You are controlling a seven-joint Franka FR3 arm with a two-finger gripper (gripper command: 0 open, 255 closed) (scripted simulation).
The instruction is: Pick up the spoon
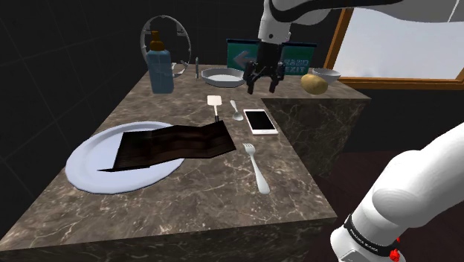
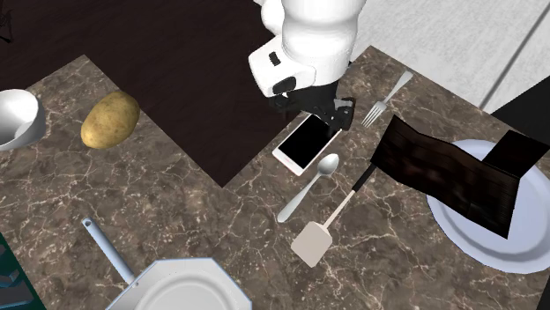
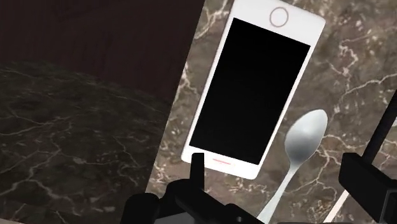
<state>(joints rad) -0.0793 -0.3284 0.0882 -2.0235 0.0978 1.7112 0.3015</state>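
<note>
1. Pincer (image 1: 262, 86) spread wide, nothing btwn fingers; I see it hovering over the phone (image 2: 306, 141).
2. Spoon (image 2: 310, 185) flat on table (image 2: 189, 216), just beside phone's long edge, bowl nr phone's corner.
3. Spatula (image 2: 328, 222) beyond spoon, away from phone.

The shoulder view looks down the dark marbled stone bench (image 1: 186, 212) from one end, fairly far. The second exterior view hangs nearly overhead, closer. The wrist view is nearest. All three share the white flat phone (image 1: 260, 120) and grey spoon (image 1: 236, 112)
</note>
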